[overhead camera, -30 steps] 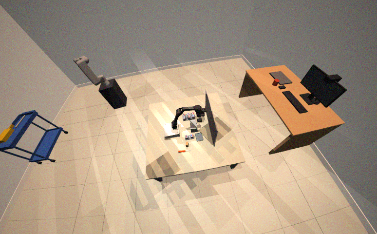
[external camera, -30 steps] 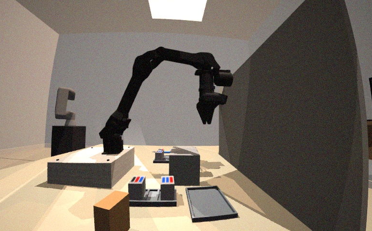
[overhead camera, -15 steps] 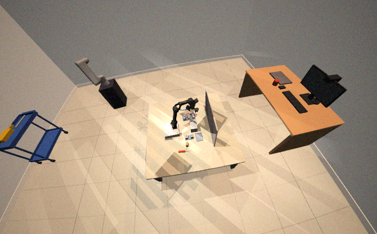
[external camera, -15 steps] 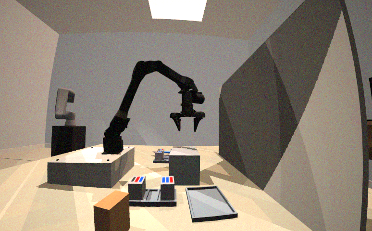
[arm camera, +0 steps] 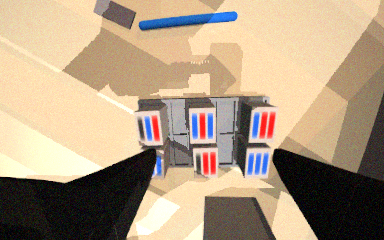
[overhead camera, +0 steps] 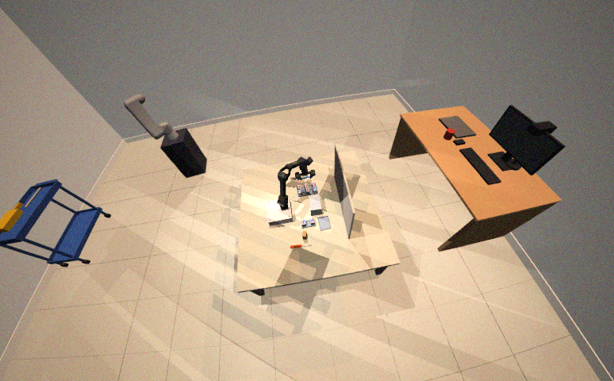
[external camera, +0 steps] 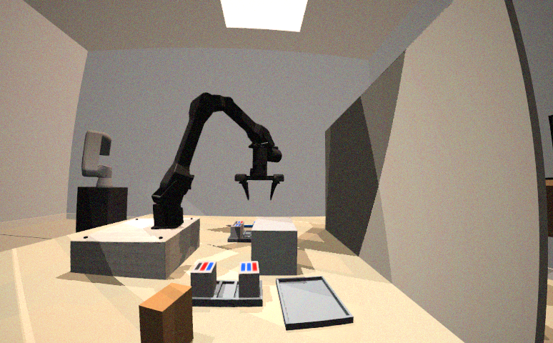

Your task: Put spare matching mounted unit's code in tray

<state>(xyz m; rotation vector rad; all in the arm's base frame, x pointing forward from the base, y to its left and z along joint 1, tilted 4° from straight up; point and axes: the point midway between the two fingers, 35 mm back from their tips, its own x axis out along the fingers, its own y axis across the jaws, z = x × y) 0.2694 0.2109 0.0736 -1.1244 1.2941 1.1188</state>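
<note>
My gripper (overhead camera: pixel 305 177) (external camera: pixel 258 199) (arm camera: pixel 214 154) is open and empty, high above the far rack (arm camera: pixel 179 116). In the wrist view that rack holds spares striped black-blue-red (arm camera: pixel 149 128), blue-red-blue (arm camera: pixel 202 125), blue-red-red (arm camera: pixel 263 125), black-red-red (arm camera: pixel 206 161) and all blue (arm camera: pixel 257 161). Another spare (arm camera: pixel 158 166) is partly hidden by the left finger. The near rack (external camera: pixel 228 302) holds a black-red-blue spare (external camera: pixel 203 280) and a blue-blue-red spare (external camera: pixel 248 282). The grey mounted unit (external camera: pixel 273 252) (overhead camera: pixel 316 204) stands between the racks; its back code is hidden. The tray (external camera: pixel 314 302) (overhead camera: pixel 324 223) is empty.
A tall panel (overhead camera: pixel 343 193) (external camera: pixel 449 169) stands along the right side. A blue rod (arm camera: pixel 188 21) and a dark block (arm camera: pixel 115 13) lie beyond the far rack. An orange-brown block (external camera: pixel 165 314) and an orange-handled screwdriver (overhead camera: pixel 296 246) are at the near end.
</note>
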